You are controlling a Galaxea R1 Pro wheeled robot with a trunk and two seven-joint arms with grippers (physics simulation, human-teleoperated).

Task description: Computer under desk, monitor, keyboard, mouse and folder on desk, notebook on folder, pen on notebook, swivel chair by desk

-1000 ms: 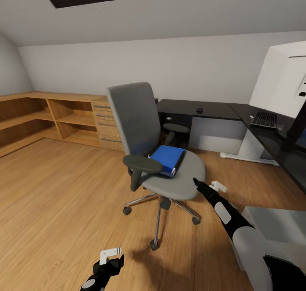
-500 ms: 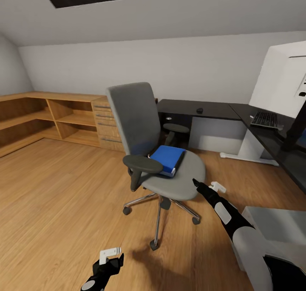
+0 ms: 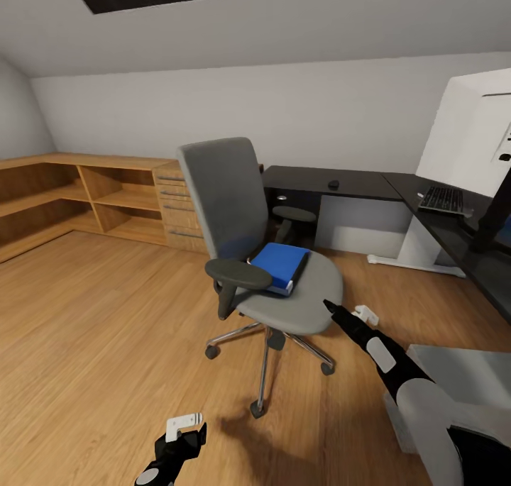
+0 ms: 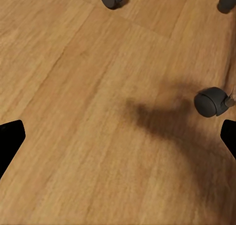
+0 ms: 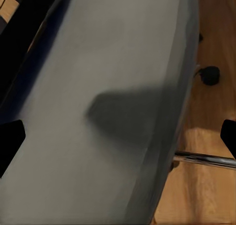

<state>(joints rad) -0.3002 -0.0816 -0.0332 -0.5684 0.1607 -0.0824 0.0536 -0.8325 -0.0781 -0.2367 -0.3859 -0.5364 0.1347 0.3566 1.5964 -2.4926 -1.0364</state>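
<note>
Glossy black desk (image 3: 333, 182) runs along the far wall and wraps round to the right, with the keyboard (image 3: 443, 199) on the right wing beside the monitor (image 3: 468, 133). The grey swivel chair (image 3: 250, 245) stands out in the open floor, well apart from the desk, and the blue folder (image 3: 280, 265) lies flat on its seat. The right gripper (image 3: 348, 314) is at the seat's front edge, fingers spread wide with nothing in them. The left gripper (image 3: 183, 427) hangs low over bare floor, also wide open and empty. I reckon the move is to reach in over the seat and pinch the folder's near edge, gently, since those castors will let the chair roll away.
</note>
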